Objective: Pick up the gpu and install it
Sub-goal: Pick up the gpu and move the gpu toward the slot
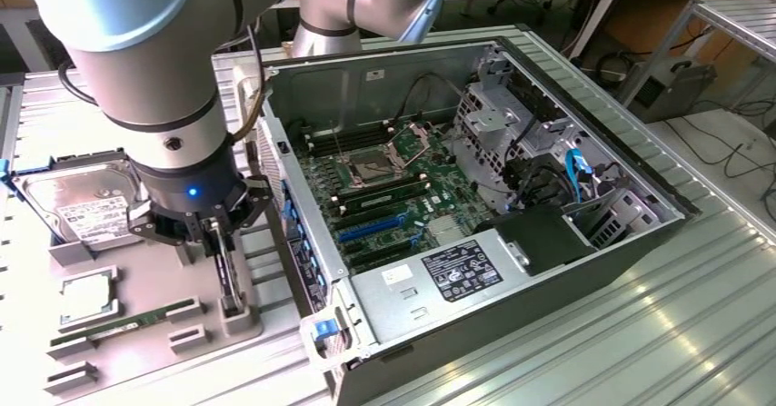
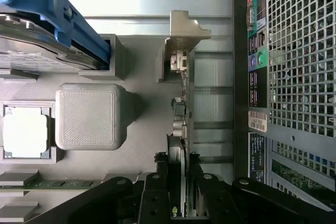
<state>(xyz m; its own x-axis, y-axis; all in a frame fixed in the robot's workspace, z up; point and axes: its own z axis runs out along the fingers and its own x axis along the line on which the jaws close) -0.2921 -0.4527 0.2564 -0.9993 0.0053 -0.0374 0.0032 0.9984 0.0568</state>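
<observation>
Item: gpu [image 1: 225,279], on edge in its slot of the grey holder tray [image 1: 145,356], bracket end against a grey post [image 2: 184,35]. My jaws are part-closed on it, one finger against each face.
Beside it in the tray: hard drive [image 1: 85,208] with a white label I cannot read, processor [image 1: 87,297], green memory stick [image 1: 122,327].
Towards the exterior view's right: open computer case [image 1: 631,183] on the tabletop [image 1: 631,333], its wall close by the card; the power-supply label [image 1: 464,272] is also unreadable.

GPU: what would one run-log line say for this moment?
gripper: closed on gpu | gpu: on edge in gray holder | computer case: open
</observation>
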